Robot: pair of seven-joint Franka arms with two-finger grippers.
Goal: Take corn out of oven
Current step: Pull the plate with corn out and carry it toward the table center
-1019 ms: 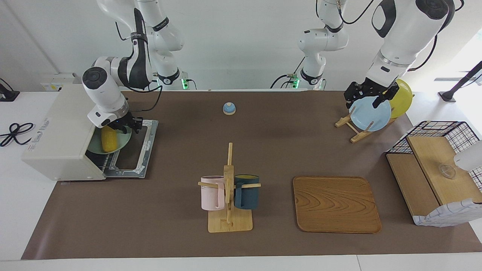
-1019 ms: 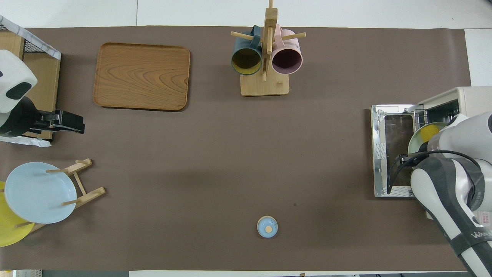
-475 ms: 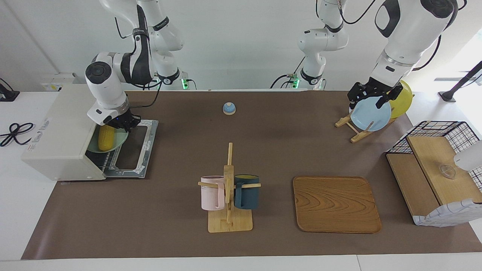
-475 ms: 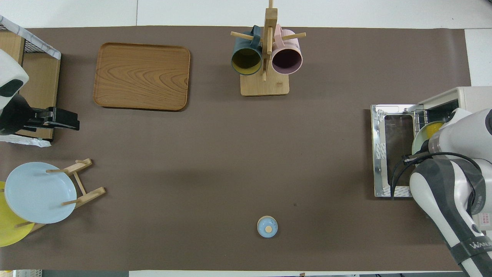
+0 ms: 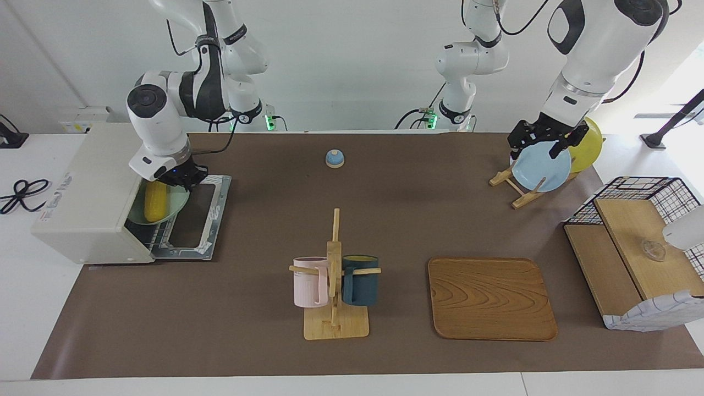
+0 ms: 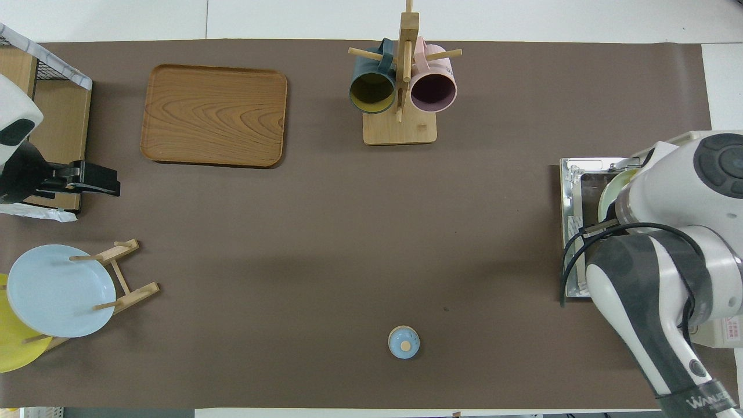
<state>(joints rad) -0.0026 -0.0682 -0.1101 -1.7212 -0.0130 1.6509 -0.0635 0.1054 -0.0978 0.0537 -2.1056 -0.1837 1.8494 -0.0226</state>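
The off-white oven (image 5: 88, 192) stands at the right arm's end of the table, its door (image 5: 201, 220) folded down flat. The yellow corn (image 5: 154, 201) lies on a pale green plate (image 5: 177, 202) at the oven's mouth, over the wire rack. My right gripper (image 5: 179, 177) is shut on that plate's rim on the side nearer to the robots, and the plate tilts up there. In the overhead view my right arm hides the corn and only the plate's rim (image 6: 606, 191) shows over the door (image 6: 580, 232). My left gripper (image 5: 542, 144) hangs near the blue plate and waits.
A blue plate (image 5: 542, 168) and a yellow plate (image 5: 588, 146) stand in a wooden rack at the left arm's end. A wire-and-wood basket shelf (image 5: 638, 258), a wooden tray (image 5: 491, 298), a mug tree (image 5: 334, 275) with two mugs and a small blue bell (image 5: 334, 158) are on the mat.
My right wrist has risen and swung over the oven door, drawing the green plate with the corn a little out toward the table's middle. My left gripper has barely moved.
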